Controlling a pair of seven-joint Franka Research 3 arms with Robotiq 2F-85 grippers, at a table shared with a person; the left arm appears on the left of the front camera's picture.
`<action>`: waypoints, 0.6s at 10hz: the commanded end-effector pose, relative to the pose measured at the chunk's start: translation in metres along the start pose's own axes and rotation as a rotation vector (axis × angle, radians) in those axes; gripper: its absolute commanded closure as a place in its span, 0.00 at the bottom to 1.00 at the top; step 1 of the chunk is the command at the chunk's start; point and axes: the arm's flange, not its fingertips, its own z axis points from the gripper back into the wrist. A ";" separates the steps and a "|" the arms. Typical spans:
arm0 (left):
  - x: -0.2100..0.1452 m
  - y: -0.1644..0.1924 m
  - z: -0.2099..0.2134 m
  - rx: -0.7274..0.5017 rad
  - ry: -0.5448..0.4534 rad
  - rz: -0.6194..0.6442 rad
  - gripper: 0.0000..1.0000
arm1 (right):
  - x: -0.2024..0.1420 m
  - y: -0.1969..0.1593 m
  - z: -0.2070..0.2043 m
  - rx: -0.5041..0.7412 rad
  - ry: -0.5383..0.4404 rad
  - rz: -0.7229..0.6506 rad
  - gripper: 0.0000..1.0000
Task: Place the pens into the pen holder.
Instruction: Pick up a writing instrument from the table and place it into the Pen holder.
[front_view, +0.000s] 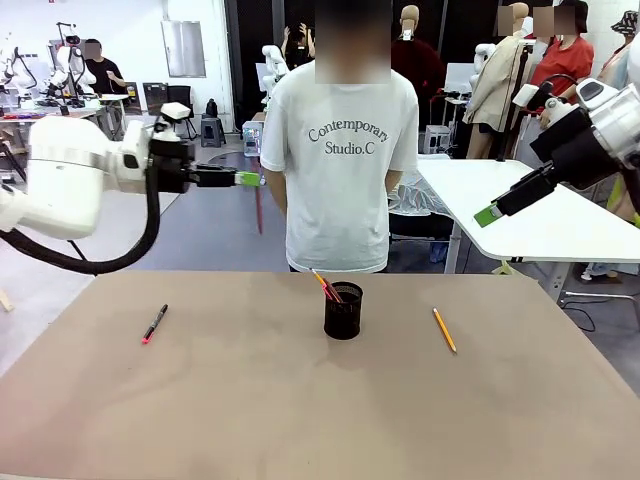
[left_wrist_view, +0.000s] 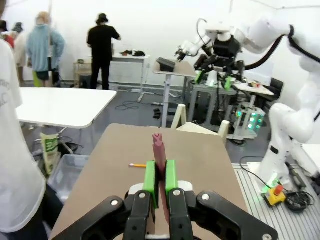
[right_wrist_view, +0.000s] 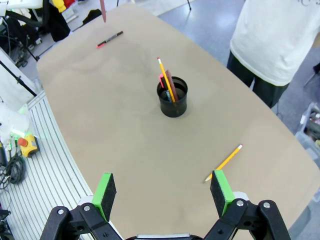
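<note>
Left gripper (front_view: 250, 179) clamped shut on pink-red pen (front_view: 259, 208), pen long axis vertical, hanging downward, held high left of pen holder (front_view: 343, 312), right gripper (front_view: 487, 215) fully spread, empty.

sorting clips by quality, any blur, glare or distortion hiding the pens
Front view: even light, no glare, pen holder crisp. Left wrist view: held pen slightly soft up close. Right wrist view: wide-angle curves the table edge; pencil clear.
</note>
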 end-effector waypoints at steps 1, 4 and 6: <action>-0.007 0.008 -0.028 -0.016 0.002 -0.075 1.00 | 0.002 -0.001 -0.001 0.016 -0.024 -0.004 0.00; -0.021 0.020 -0.091 -0.126 -0.009 -0.093 1.00 | 0.002 -0.001 -0.001 0.016 -0.024 -0.004 0.00; -0.034 0.026 -0.126 -0.136 -0.040 -0.124 1.00 | 0.002 -0.001 -0.001 0.016 -0.024 -0.004 0.00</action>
